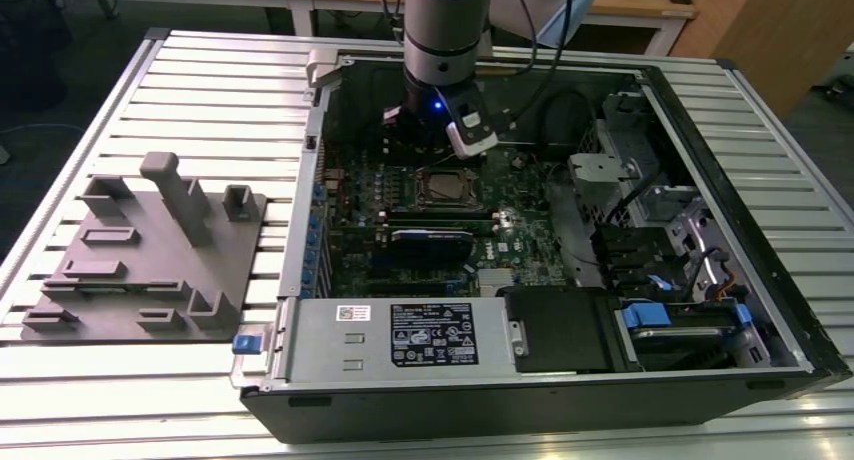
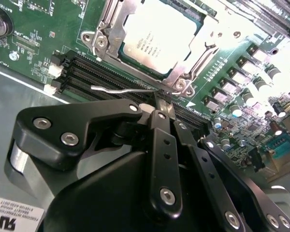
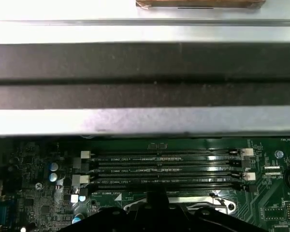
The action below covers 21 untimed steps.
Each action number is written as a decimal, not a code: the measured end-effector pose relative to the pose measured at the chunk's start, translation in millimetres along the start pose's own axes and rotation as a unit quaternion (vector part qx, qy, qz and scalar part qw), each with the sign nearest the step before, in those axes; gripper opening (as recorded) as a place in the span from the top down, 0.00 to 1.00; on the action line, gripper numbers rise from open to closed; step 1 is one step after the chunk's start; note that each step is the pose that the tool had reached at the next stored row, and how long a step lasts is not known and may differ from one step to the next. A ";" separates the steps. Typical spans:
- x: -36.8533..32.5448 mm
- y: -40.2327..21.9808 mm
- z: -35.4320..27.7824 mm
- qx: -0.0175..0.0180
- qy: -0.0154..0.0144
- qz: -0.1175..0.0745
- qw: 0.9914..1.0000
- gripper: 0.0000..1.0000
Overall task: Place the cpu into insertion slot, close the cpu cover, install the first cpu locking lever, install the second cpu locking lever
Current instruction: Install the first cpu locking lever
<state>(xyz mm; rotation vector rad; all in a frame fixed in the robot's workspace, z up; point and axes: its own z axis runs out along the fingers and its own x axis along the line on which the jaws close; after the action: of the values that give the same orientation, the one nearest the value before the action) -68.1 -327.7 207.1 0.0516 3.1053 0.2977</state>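
Observation:
The cpu (image 2: 159,34), a silver-topped square chip, lies flat in the socket on the green motherboard (image 2: 29,43). The insertion slot is hidden under the chip. The cpu cover (image 2: 199,50), a metal frame, lies down around the chip's edges. A thin wire locking lever (image 2: 118,89) runs along the near side of the socket, above the black memory slots (image 2: 94,72). My gripper (image 2: 158,102) has its black fingers shut together, the tips right at this lever; I cannot tell whether they touch it. In the exterior view the arm (image 1: 441,40) stands just behind the socket (image 1: 447,187).
The motherboard sits inside an open computer case (image 1: 747,180). A power supply (image 1: 400,335) lies at the front and drive cages (image 1: 667,230) at the exterior view's right. A grey fixture plate (image 1: 147,250) rests on the slatted table at the exterior view's left.

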 end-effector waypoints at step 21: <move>-4.0 2.1 -9.1 -0.001 0.000 0.000 1.000 0.89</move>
<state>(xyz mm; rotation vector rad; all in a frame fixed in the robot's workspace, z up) -64.3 -327.5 216.5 0.0517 3.1050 0.3016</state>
